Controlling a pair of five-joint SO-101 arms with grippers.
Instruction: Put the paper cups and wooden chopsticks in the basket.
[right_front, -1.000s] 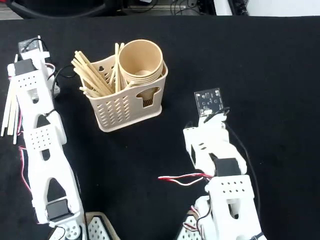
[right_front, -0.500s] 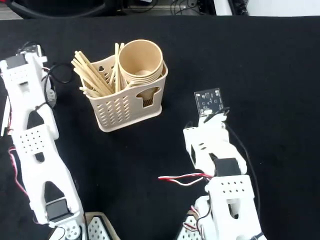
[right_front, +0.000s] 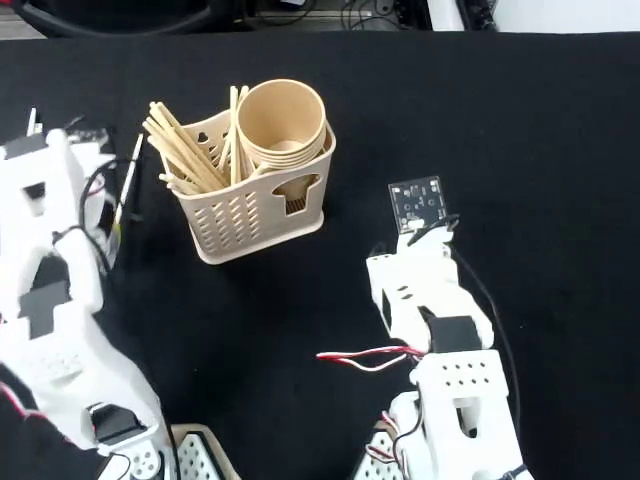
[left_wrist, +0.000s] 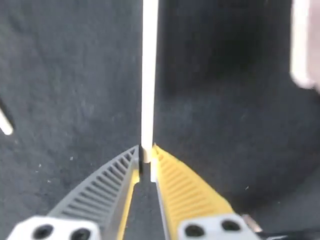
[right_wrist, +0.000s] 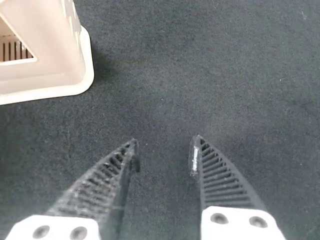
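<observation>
Left tool (left_wrist: 146, 154): pinching one wooden chopstick (left_wrist: 149, 70) by its end, beside the basket (right_front: 250, 225), about to let it go on the cloth. Basket: holds paper cups (right_front: 284, 125) and bundled chopsticks (right_front: 185, 152). Right tool (right_wrist: 162, 152): spread, empty, over bare worktop (right_front: 520, 130).

Notebook, materials only.

- Surface (right_front: 520, 130): I see black cloth, matt, with a fine felt-like nap. Close up it carries a few pale lint specks.
- Basket (right_front: 240, 215): beige plastic, smooth, with a faint sheen and moulded slots.
- Paper cups (right_front: 285, 115): tan paper, matt inside and out.
- Wooden chopsticks (right_front: 185, 150): pale bare wood, no gloss that I can make out.
- Chopstick (left_wrist: 148, 75) at the left tool (left_wrist: 146, 149): the same pale, smooth, matt wood.
- Left tool: ribbed plastic, one finger grey and one yellow, both matt.
- Right tool (right_wrist: 164, 145): black ribbed plastic, matt, with a slight shine at one tip.
- Left arm (right_front: 60, 350) and right arm (right_front: 410, 290): white plastic shells, matt, perforated in places.
</observation>
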